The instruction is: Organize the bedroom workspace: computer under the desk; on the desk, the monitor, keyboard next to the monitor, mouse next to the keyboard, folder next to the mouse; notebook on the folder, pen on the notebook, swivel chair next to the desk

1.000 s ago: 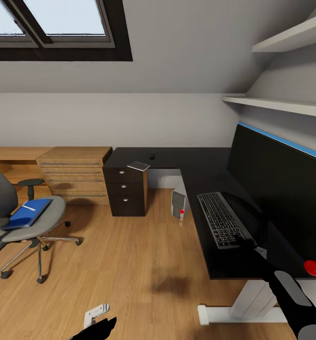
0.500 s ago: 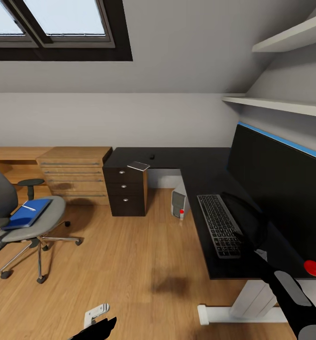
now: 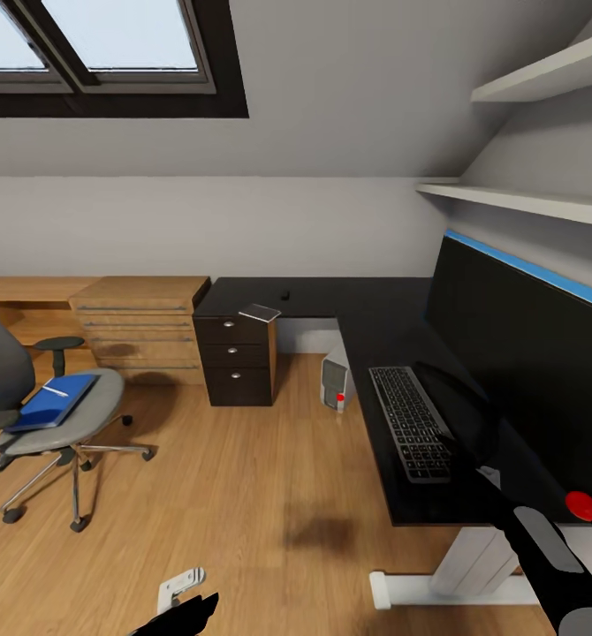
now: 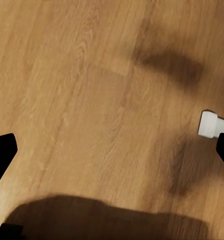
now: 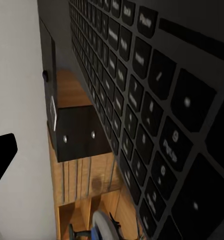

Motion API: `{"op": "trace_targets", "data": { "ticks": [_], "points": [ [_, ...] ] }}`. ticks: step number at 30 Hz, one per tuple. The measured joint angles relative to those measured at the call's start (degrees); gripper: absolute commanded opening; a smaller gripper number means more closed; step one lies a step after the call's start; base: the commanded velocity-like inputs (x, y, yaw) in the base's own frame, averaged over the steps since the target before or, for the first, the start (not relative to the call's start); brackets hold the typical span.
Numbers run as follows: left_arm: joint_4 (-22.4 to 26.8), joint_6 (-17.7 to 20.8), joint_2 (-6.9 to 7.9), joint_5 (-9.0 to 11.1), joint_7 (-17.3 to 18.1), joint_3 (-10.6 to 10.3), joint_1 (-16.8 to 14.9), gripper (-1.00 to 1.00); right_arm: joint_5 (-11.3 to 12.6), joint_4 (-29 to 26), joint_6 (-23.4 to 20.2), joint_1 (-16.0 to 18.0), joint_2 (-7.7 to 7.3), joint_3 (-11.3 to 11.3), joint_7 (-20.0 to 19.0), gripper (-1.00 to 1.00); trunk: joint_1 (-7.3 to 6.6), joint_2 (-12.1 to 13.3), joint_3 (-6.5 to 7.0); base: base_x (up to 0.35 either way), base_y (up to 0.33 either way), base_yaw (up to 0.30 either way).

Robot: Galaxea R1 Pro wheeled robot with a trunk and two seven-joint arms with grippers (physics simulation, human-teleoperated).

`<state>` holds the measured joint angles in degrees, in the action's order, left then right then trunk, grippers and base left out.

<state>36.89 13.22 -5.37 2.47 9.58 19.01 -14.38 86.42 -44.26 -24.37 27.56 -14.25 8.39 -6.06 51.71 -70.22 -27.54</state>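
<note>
The keyboard [image 3: 411,422] lies flat on the black desk [image 3: 371,322], just in front of the monitor [image 3: 526,353], long edge running along the screen. The right gripper [image 3: 474,466] sits at the keyboard's near end, low over the keys; the right wrist view has keycaps right up against the lens [image 5: 157,100], so it's very close or touching. Can't tell how far its fingers are spread or whether they have anything — one dark fingertip shows at the edge of that view and nothing else. The left gripper [image 4: 112,155] hangs over bare wooden floor [image 4: 91,90], fingers wide apart, holding nothing.

Folder [image 3: 50,399] is on the swivel chair [image 3: 62,424] seat, well apart from the desk, with the pen [image 3: 54,389] lying on top of it. Computer [image 3: 335,380] stands under the desk. A small dark thing sits at the far desk edge (maybe the mouse, too small to tell).

Risks: the keyboard's near end is close to the desk's front edge, so a sideways drag or a snagged finger on lift-off could skew it or tip it off. The arm also sits just beside the monitor; a wide swing could knock the screen.
</note>
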Motion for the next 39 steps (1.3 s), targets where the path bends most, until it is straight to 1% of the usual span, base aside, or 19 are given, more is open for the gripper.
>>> {"op": "trace_targets", "data": {
  "ticks": [13,35,39],
  "points": [
    [0.00,0.01,0.00,-0.01,-0.03,0.08,0.00,1.00,-0.01,-0.07,0.00,0.00,0.00,0.00,-0.01,1.00,0.00,0.02,0.01,-0.017,0.000,0.000],
    [0.00,0.00,0.00,-0.02,-0.05,0.09,0.00,1.00,-0.09,0.02,0.06,0.00,0.10,-0.05,-0.01,1.00,0.02,0.02,0.01,-0.265,0.000,0.000],
    [0.00,0.00,0.30,-0.01,-0.09,0.11,0.00,1.00,-0.11,0.29,0.79,0.00,0.10,-0.08,-0.01,1.00,0.02,0.02,0.01,-0.277,0.000,0.000]
  ]
}}
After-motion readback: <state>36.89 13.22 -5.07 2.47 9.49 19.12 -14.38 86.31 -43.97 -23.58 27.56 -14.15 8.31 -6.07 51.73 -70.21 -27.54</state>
